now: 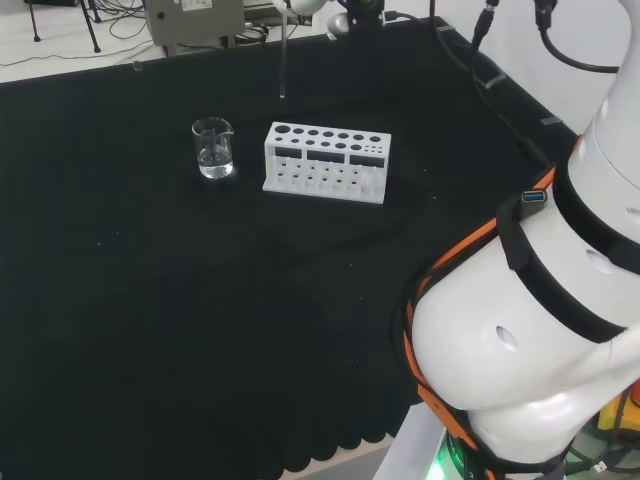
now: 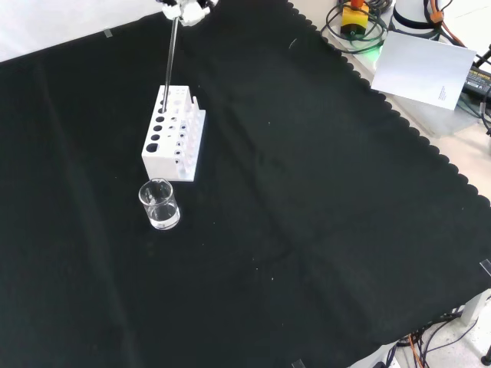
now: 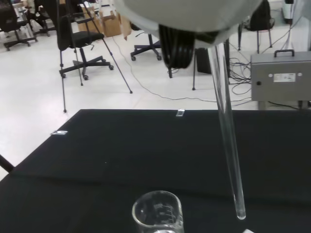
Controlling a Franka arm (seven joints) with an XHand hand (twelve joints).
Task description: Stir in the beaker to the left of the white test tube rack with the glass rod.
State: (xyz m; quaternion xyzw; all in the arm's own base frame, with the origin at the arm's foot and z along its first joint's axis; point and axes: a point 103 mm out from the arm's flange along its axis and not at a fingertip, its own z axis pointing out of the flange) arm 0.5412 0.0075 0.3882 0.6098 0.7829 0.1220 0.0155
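**Rod held high, beaker waiting below**

White arm links, the robot's own, bulk nearest the head camera, and beyond them spreads the black cloth of the table. On it stands a small clear glass beaker with a little clear liquid at its bottom, just to the left of a white plastic test tube rack with rows of round holes in the head view; the two are near but apart. In the front view the beaker sits nearer the camera than the rack.

A long, thin, clear glass rod hangs almost upright from the hand, a small part of which shows at the top edge of the front view. The rod's lower end floats in the air, above the rack and clear of everything. The rod evidently hangs in the hand's grasp, though the fingers themselves are too cropped to describe. In the wrist view the rod slants slightly, its tip off to one side of the beaker rim.

Judged from here, the stirring has not begun; the rod must first travel over the rack to the beaker. The risks: lowering too early and striking the rack, or coming down on the beaker's rim and tipping the light vessel. The rod's slight tilt makes its tip harder to place.
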